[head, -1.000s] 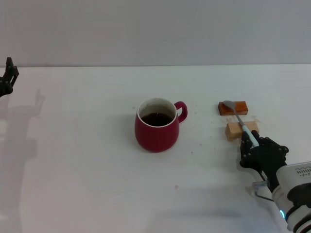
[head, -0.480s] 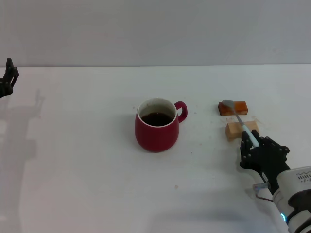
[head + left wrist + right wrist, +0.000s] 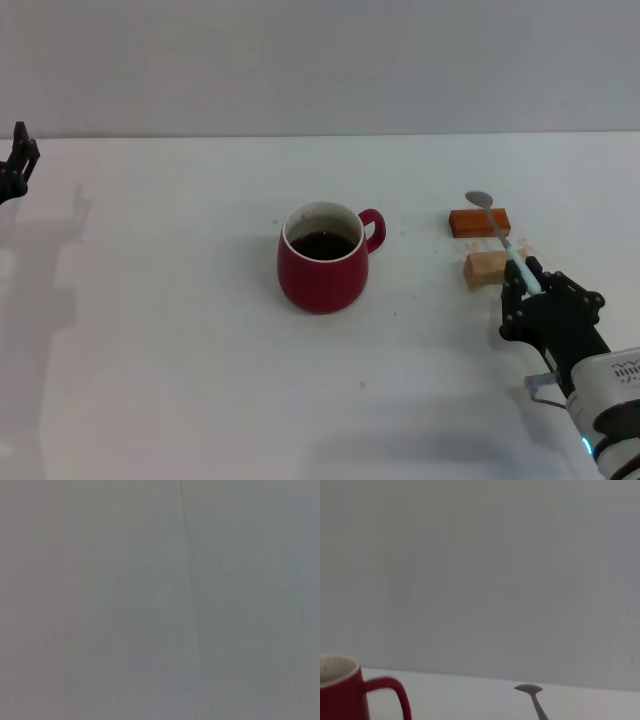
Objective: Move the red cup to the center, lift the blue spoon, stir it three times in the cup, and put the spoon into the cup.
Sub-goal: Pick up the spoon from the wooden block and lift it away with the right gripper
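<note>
The right gripper (image 3: 532, 285) sits low at the near right of the table (image 3: 180, 330), its dark fingers closed on the pale-blue handle of the spoon (image 3: 500, 235), which slants up and away so that its grey bowl hangs above the far edge of the orange block (image 3: 479, 221). Just beside the fingers, on the side toward the cup, lies a tan block (image 3: 484, 268), with the orange one right behind it; the spoon's neck crosses over the gap between them. Well off to the gripper's left stands the cup (image 3: 322, 258), upright near the middle of the white top, dark liquid inside and its handle turned toward the blocks. From the head camera you get the whole layout, blocks included. The right wrist camera gives none of that: it shows only the spoon's bowl (image 3: 529, 688) and a bit of neck poking up against the white table top, plus the cup's rim and handle (image 3: 350, 692) at the edge, and no fingers at all. Far away at the table's left rim the left gripper (image 3: 16, 162) is parked; I can't tell how its fingers are set, and its own wrist camera shows nothing but flat grey
</note>
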